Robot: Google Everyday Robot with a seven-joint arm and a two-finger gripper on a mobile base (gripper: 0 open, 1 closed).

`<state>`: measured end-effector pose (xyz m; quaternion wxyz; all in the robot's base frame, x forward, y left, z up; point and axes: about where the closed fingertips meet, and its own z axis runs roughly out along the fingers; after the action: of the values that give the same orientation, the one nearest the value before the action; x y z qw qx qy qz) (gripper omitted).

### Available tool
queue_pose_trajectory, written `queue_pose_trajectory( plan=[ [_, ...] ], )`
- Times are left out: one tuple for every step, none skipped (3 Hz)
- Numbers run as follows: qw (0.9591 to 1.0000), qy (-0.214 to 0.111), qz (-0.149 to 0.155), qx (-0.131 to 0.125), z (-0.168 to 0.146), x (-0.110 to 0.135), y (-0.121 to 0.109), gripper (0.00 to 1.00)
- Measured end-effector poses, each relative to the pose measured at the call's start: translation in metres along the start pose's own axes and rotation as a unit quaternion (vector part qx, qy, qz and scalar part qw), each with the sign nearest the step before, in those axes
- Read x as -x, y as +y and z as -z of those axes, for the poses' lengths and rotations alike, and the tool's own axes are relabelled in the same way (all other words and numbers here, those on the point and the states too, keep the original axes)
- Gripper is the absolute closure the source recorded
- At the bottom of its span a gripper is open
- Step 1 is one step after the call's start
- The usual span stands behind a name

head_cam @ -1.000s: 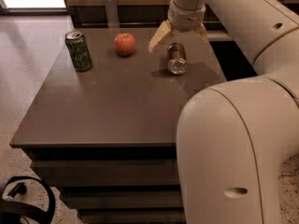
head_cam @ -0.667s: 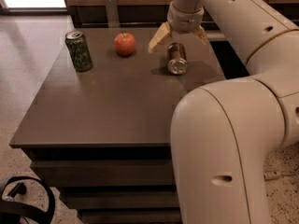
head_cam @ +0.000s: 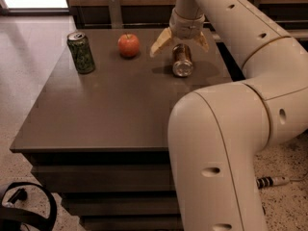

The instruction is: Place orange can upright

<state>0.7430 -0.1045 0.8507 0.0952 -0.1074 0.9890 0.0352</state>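
**Open gripper hanging low over the orange can, which is lying on its side**

Compared with a second ago, the gripper (head_cam: 180, 51) is sitting slightly lower, closer to the table (head_cam: 110, 109). The bulky near section of the arm (head_cam: 226, 143) is taking up more of the foreground, reaching further left. The orange can (head_cam: 183, 64), the apple (head_cam: 129, 45) and the green can (head_cam: 81, 53) are lying and standing where they were.

The gripper's tan fingers (head_cam: 160, 43) are spreading wide, one on each side of the orange can's far end. Whether they are touching it is not clear.

The orange can is resting on its side near the table's far right, with one silver end facing the camera. Its far end is showing just below the wrist. The apple is sitting just to its left. The green can is standing upright well apart, near the far left corner.

The arm is covering the table's right edge and near right corner. A dark looped object (head_cam: 24, 211) on the floor at bottom left is being cut off by the frame, and it is hard to identify.
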Motion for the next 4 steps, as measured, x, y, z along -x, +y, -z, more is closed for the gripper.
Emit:
queue_pose_trajectory(
  plan=[
    [0.9999, 0.008, -0.011, -0.001, -0.010, 0.002, -0.002, 0.00],
    [0.9997, 0.013, -0.020, -0.006, -0.018, 0.005, -0.005, 0.17],
    [0.9998, 0.006, -0.020, -0.005, -0.022, 0.009, -0.004, 0.42],
    [0.9998, 0.002, -0.019, -0.004, -0.026, 0.013, -0.003, 0.64]
  ],
)
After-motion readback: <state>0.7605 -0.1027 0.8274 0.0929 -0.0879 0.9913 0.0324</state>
